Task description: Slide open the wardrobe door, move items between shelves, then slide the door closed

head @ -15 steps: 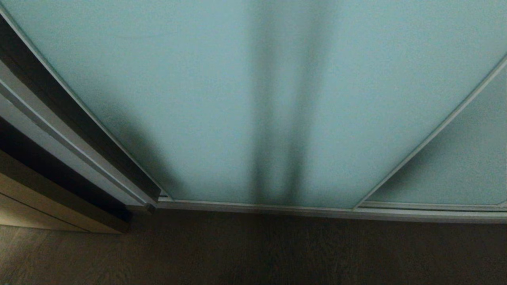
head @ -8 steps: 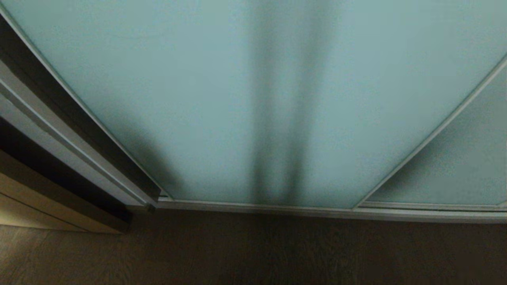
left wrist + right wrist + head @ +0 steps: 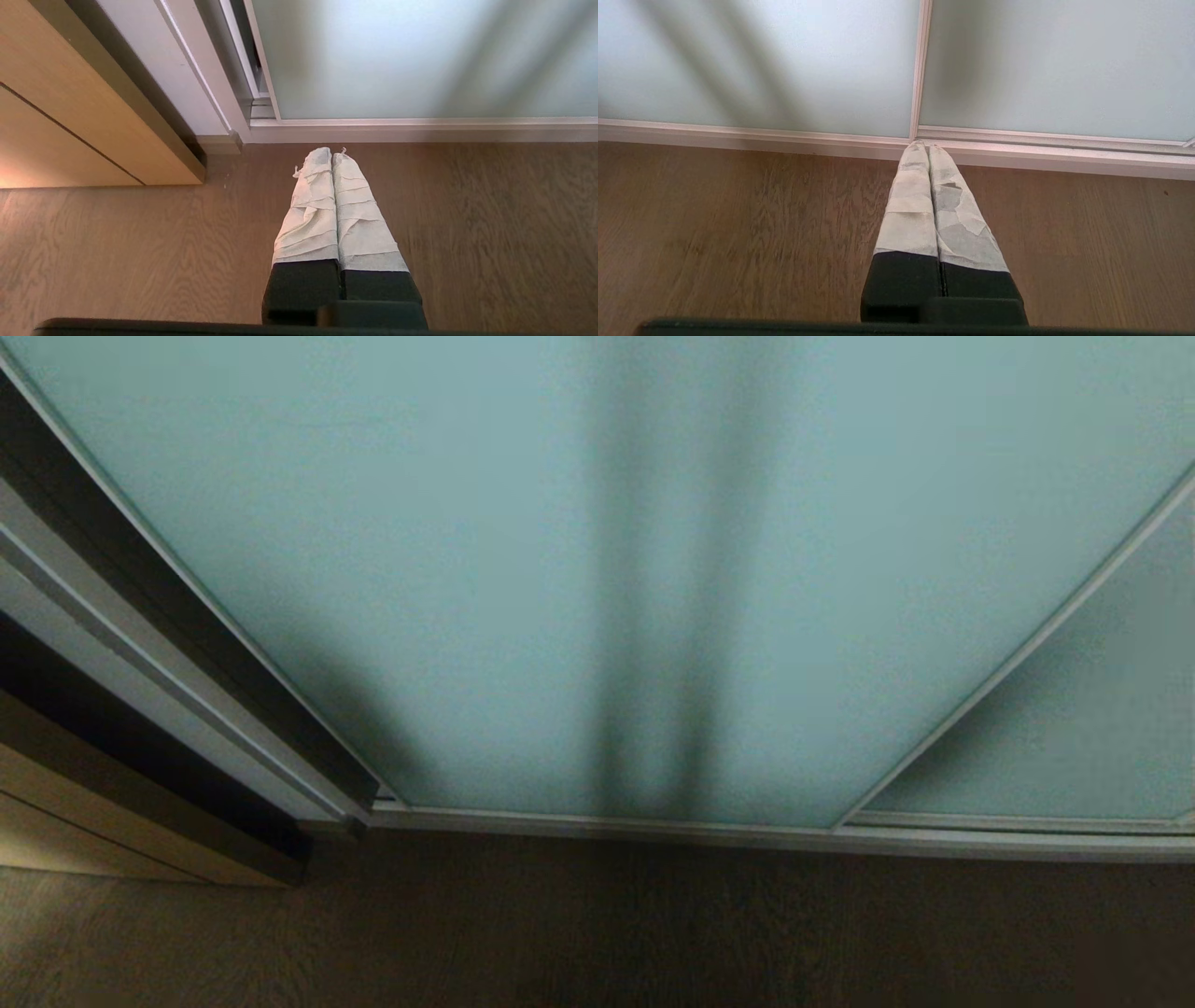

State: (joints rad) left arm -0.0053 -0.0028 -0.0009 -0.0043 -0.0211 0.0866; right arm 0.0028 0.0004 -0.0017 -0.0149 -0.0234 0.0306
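Note:
The sliding wardrobe door (image 3: 523, 569), a pale blue-green frosted panel in a thin silver frame, stands shut and fills the head view. The items and the shelves are hidden behind it. Neither arm shows in the head view. My left gripper (image 3: 331, 154) is shut and empty, its taped fingers pressed together low over the wooden floor, short of the door's (image 3: 420, 56) lower left corner. My right gripper (image 3: 924, 147) is also shut and empty, with its tips pointing at the foot of the upright frame bar where the door (image 3: 752, 60) meets the second panel (image 3: 1055, 65).
The greyer twin panel (image 3: 1074, 728) lies to the right. A silver floor track (image 3: 747, 835) runs along the door's foot. On the left stand a white jamb (image 3: 140, 681) and a light wood cabinet (image 3: 70, 116). Brown wooden floor (image 3: 597, 933) lies in front.

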